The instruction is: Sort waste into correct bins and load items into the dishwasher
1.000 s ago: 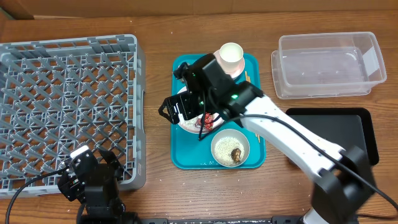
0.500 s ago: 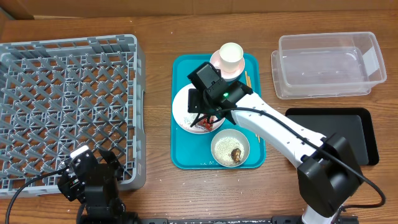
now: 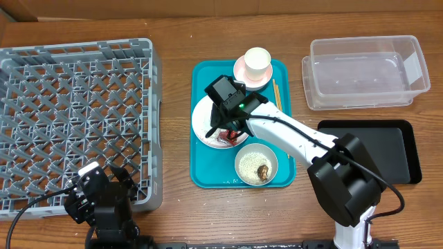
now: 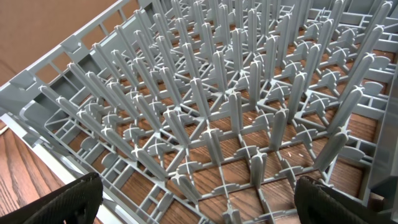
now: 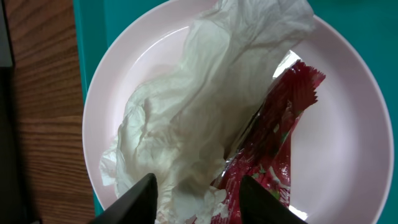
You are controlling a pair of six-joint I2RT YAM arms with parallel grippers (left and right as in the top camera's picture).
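**Inspector:** Right arm first. What state are the fingers in?

**Assistant:** The right fingers (image 5: 140,196) stand partway apart, straddling the lower end of the crumpled white napkin (image 5: 186,124). The red snack wrapper (image 5: 273,137) lies against one of them. I cannot tell whether they are pinching.

**Inspector:** Orientation?

**Assistant:** In the right wrist view, the napkin's long axis runs from upper right to lower left across the round plate (image 5: 336,155). The wrapper lies beside it on a similar diagonal. Its print cannot be read.

**Inspector:** Surroundings?

**Assistant:** The plate sits on the teal tray (image 3: 201,176). The rice bowl (image 3: 239,166) is at the tray's near end and the white cup (image 3: 257,61) at the far end. The chopsticks (image 3: 275,93) lie along the tray's right edge, pointing far to near. On the surface (image 3: 173,207), the clear tub (image 3: 415,55) and black tray (image 3: 374,149) are to the right and the dish rack (image 3: 156,124) to the left.

**Inspector:** Left arm?

**Assistant:** The left fingers (image 4: 62,202) are spread wide with nothing between them, at the rack's near edge.
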